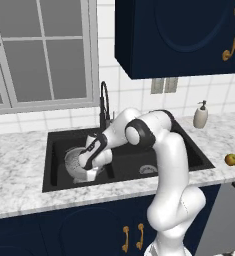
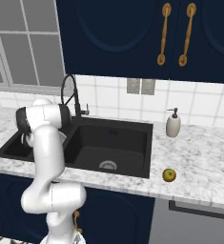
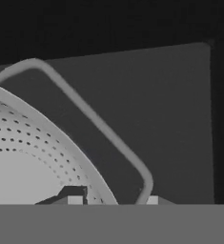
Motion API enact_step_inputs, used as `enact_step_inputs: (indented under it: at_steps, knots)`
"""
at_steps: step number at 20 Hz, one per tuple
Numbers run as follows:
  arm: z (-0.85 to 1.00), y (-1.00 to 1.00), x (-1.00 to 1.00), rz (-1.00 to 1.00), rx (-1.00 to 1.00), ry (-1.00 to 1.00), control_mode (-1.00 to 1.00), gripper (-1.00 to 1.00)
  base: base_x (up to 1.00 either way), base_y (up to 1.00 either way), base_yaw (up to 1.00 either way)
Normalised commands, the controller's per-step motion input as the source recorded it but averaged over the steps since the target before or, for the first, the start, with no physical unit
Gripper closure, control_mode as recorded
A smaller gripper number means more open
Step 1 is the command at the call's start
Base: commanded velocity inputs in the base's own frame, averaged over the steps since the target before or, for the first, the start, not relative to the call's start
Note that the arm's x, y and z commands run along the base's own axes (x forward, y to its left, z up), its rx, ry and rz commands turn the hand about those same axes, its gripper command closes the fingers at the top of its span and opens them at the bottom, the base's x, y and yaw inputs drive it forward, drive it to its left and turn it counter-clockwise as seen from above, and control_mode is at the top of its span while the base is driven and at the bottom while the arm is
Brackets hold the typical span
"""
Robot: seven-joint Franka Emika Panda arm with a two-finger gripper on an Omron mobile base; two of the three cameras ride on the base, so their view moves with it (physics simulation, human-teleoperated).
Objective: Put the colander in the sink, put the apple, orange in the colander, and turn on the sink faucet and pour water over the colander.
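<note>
Right under our hand camera sits the colander [image 3: 32,157], its perforated rim sweeping from nine o'clock down toward six, with the looped wire handle [image 3: 104,128] arching across the middle of that view. Our gripper [image 3: 112,200] straddles the rim near that handle: one fingertip [image 3: 74,196] inside the bowl, the other outside by the handle's foot. The jaws stand wide apart with the rim between them, and they are not pinching it.

From the left base view, the colander [image 1: 76,162] rests in the left basin of the sink [image 1: 189,150], at about nine o'clock from our arm's elbow, and the faucet [image 1: 104,102] rises behind it at twelve. The apple [image 1: 231,159] lies on the counter [image 1: 19,165] far off at three o'clock, just right of the sink; the right base view shows the apple [image 2: 169,175] at the counter's front edge, with a soap bottle [image 2: 173,124] behind it at twelve. We cannot make out the orange.

We judge the placing step to be nearly done. If we lift while a fingertip is caught on the rim or handle, the colander could tip or drag. The apple sits close to the counter edge, so a clumsy approach could nudge it off.
</note>
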Motion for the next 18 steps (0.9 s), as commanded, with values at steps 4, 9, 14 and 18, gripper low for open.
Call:
enact_step_inputs:
  at_steps: [4,9,14,18]
  knots:
    - [0.0,0.3,-0.11,-0.18,-0.14,0.09,-1.0,1.0,0.0,0.0,0.0]
    - [0.02,0.39,0.0,-0.09,-0.16,0.02,-1.0,-1.0,0.0,0.0,0.0]
    - [0.36,0.26,-0.12,0.0,-0.02,0.0,-1.0,-1.0,0.0,0.0,0.0]
    - [0.46,0.09,-0.27,0.0,0.0,0.0,-1.0,-1.0,0.0,0.0,0.0]
